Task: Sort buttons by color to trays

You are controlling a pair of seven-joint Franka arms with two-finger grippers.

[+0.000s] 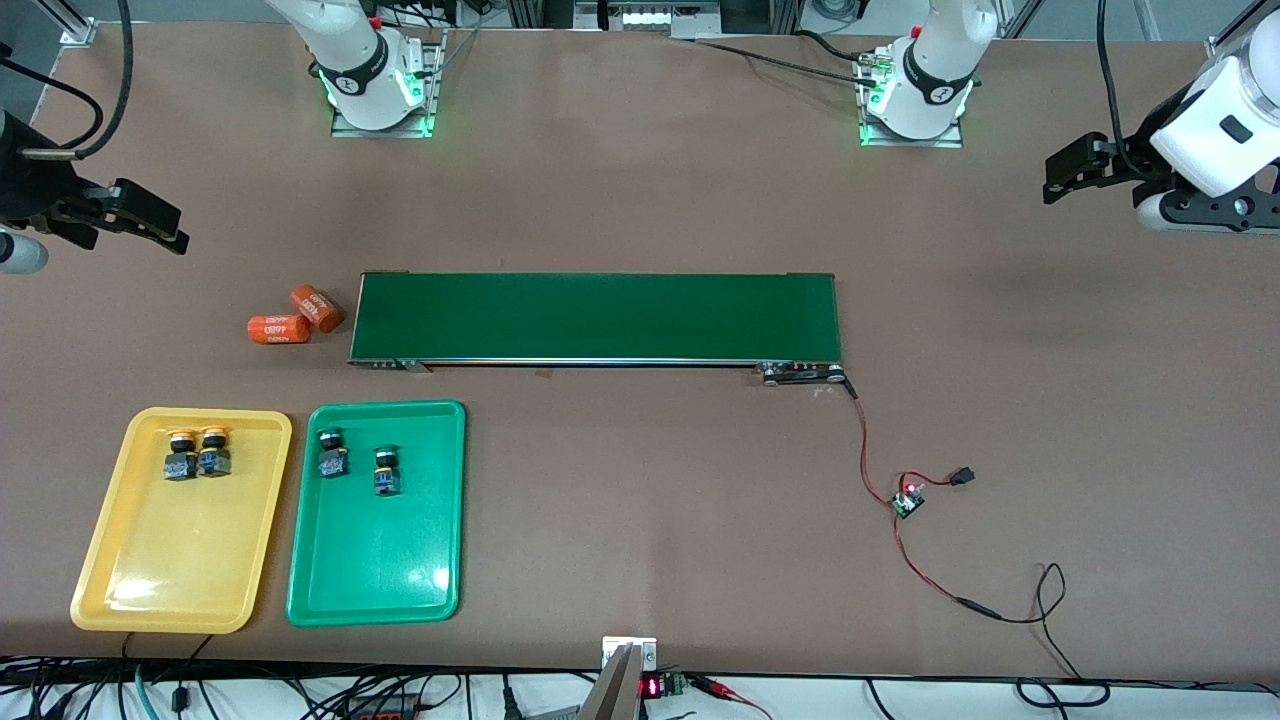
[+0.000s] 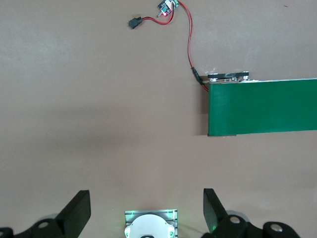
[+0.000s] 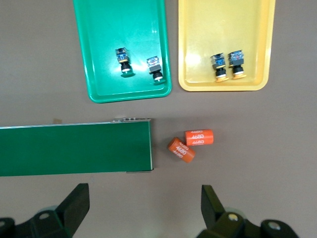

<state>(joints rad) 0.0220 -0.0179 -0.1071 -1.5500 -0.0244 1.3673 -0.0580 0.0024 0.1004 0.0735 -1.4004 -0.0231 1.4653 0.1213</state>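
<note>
Left gripper (image 1: 1060, 180): hanging wide open and empty over bare table at the left arm's end; its black fingers (image 2: 79, 210) are showing spread apart in the left wrist view.
Right gripper (image 1: 165, 228): hanging wide open and empty over the table at the right arm's end, touching nothing.
Yellow-capped buttons (image 1: 197, 452): two black-and-blue push-button switches are lying side by side, touching, in the shallow yellow plastic tray (image 1: 110, 590).
Green-capped buttons (image 1: 360, 462): two are lying slightly apart in the shallow green plastic tray (image 1: 400, 600), just beside the yellow one, both trays nearer the front camera than the belt.
Surface: a brown table (image 1: 640, 200) is carrying a long dark-green conveyor belt (image 1: 597, 317), two orange cylinders printed "4680" (image 1: 295, 315) touching at its end, and a red-and-black wire (image 1: 880, 480) leading to a small circuit board (image 1: 908, 502).
View differences: the right wrist view is showing both trays and the cylinders; the left wrist view is showing only the belt's end, wire and board.
</note>
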